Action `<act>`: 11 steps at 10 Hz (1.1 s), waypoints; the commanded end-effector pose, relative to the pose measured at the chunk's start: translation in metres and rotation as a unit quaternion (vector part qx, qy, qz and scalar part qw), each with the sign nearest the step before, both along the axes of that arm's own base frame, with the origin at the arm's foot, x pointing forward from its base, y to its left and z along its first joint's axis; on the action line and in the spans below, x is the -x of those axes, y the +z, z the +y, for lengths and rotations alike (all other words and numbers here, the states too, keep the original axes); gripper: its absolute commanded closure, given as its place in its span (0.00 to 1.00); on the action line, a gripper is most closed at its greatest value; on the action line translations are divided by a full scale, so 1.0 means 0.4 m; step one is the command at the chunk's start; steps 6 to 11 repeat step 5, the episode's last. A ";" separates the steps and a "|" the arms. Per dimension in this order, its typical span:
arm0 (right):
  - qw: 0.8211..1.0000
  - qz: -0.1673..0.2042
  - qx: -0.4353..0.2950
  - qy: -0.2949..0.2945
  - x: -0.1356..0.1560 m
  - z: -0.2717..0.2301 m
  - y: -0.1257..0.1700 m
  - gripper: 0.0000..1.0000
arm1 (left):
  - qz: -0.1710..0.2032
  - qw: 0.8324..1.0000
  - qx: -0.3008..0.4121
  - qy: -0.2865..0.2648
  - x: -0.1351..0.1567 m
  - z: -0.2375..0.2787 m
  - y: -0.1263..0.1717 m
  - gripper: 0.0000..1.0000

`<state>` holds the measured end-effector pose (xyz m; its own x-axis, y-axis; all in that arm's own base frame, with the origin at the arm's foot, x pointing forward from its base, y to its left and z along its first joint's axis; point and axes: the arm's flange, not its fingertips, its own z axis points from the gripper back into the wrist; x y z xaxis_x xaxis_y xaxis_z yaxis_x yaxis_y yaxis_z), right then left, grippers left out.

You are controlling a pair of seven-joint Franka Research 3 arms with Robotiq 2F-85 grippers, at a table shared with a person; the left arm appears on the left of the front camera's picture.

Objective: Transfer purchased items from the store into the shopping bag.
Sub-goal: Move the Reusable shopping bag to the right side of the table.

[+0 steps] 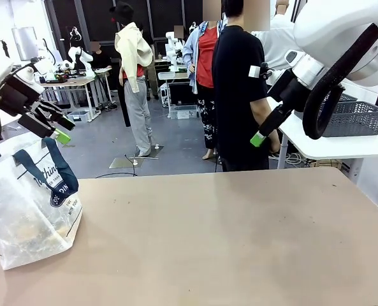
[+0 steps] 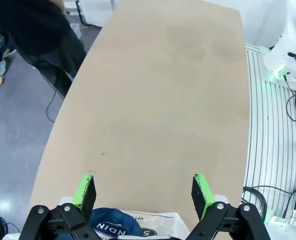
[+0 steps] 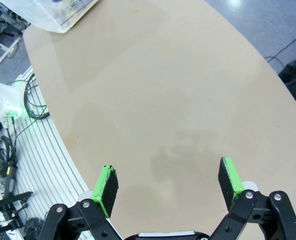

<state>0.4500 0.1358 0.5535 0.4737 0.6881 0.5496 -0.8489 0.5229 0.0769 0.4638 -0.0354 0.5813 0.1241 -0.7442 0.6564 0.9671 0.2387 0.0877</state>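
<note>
Translucent white plastic shopping bag (image 1: 26,213) with navy blue strap handles lies at the near left corner of the beige table (image 1: 227,236). Above it hangs the left gripper (image 1: 56,126), jaws spread and empty. Farther right, the right gripper (image 1: 260,137) is also spread, holding nothing.

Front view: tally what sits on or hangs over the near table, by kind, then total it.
Shopping bag: 1, at the left edge of the table.
Open grippers above the table: 2, the left gripper and the right gripper.
Total: 3.
</note>
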 end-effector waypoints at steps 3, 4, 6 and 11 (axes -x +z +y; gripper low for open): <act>1.000 0.006 -0.003 -0.006 -0.001 0.002 0.000 0.00 | -0.007 1.000 0.005 0.000 0.002 -0.004 0.002 0.00; 1.000 0.006 -0.003 -0.006 -0.001 0.002 0.000 0.00 | -0.007 1.000 0.005 0.000 0.002 -0.004 0.002 0.00; 1.000 0.006 -0.003 -0.006 -0.001 0.002 0.000 0.00 | -0.007 1.000 0.005 0.000 0.002 -0.004 0.002 0.00; 1.000 0.006 -0.003 -0.006 -0.001 0.002 0.000 0.00 | -0.007 1.000 0.005 0.000 0.002 -0.004 0.002 0.00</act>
